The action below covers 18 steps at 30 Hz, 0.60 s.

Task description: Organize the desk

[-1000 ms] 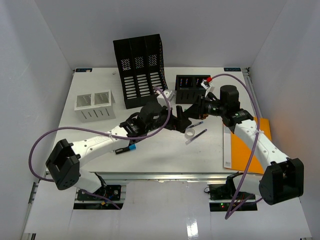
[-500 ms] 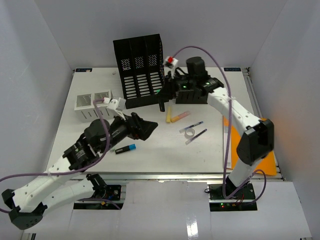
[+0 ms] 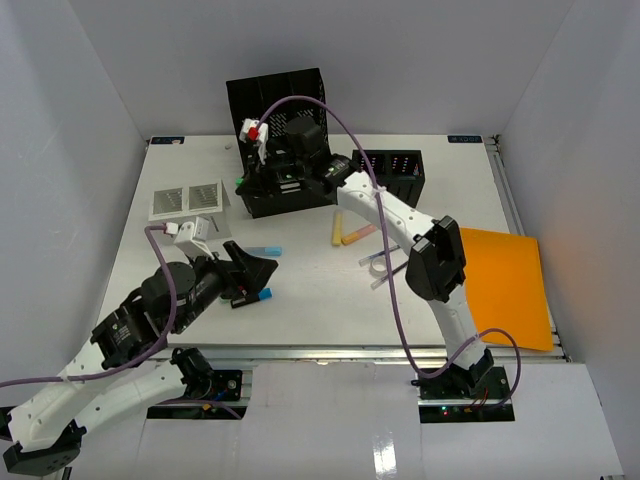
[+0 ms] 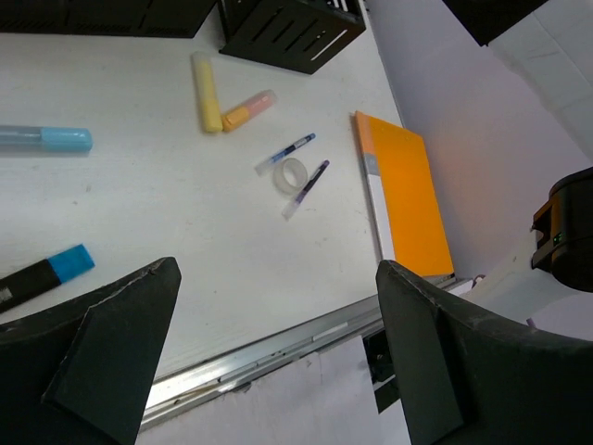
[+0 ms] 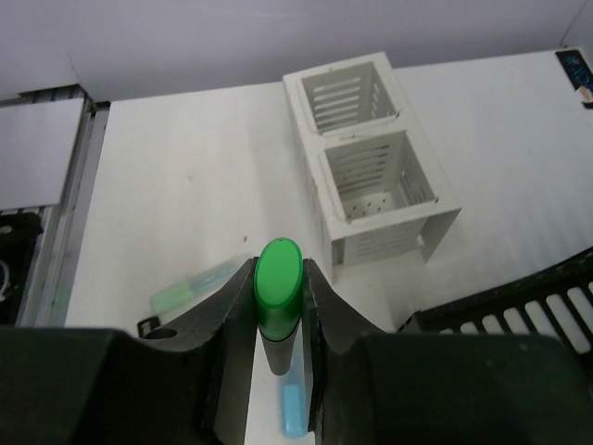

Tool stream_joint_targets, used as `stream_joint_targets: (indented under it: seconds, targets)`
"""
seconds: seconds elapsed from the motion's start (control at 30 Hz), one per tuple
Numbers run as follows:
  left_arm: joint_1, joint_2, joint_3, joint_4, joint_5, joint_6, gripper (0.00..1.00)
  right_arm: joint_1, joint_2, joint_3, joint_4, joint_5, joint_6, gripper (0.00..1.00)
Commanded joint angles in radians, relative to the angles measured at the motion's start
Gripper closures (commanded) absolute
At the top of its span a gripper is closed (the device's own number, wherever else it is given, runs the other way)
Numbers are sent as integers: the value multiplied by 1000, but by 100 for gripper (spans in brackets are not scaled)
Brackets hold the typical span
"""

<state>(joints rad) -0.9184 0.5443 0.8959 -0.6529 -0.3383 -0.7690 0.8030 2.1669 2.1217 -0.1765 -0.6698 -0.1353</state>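
The white desk (image 3: 320,315) holds loose stationery. My right gripper (image 3: 252,180) reaches to the left end of the tall black file organizer (image 3: 285,110). It is shut on a dark marker with a green cap (image 5: 278,283), held upright between the fingers. My left gripper (image 3: 257,272) hangs open and empty over the near left of the desk, fingers (image 4: 120,334) wide apart. Beside it lie a black marker with a blue cap (image 3: 252,297) and a light blue highlighter (image 3: 265,251).
A white two-cell holder (image 3: 188,203) stands at the left, a small black holder (image 3: 398,170) at the back. Mid-desk lie a yellow highlighter (image 4: 206,93), an orange highlighter (image 4: 248,109), two pens (image 4: 285,153) and a tape ring (image 4: 295,172). An orange folder (image 3: 505,285) lies at the right.
My right arm has swung from the desk's right side across to the tall black organizer, still holding the marker. My left arm has drawn back to the near left, jaws open.
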Motion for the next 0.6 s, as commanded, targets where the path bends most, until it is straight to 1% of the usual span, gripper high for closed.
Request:
stream_joint_targets:
  seconds: [0.0, 0.1, 0.17, 0.23, 0.43, 0.57]
  targets:
    - [-3, -39, -33, -82, -48, -62, 2, 32, 89, 102, 258, 66, 73, 92]
    - [-3, -60, -34, -92, -75, -79, 2, 49, 133, 143, 319, 91, 108, 92]
    - [-3, -64, -15, -120, -108, -89, 2, 63, 200, 217, 337, 120, 105, 92]
    - [-3, -65, 12, -158, -140, -96, 2, 74, 246, 257, 362, 134, 105, 92]
    - [-2, -55, 77, -262, -226, -130, 2, 84, 319, 287, 513, 186, 174, 92]
    - [-4, -67, 95, -296, -251, -134, 2, 92, 368, 308, 600, 247, 176, 92]
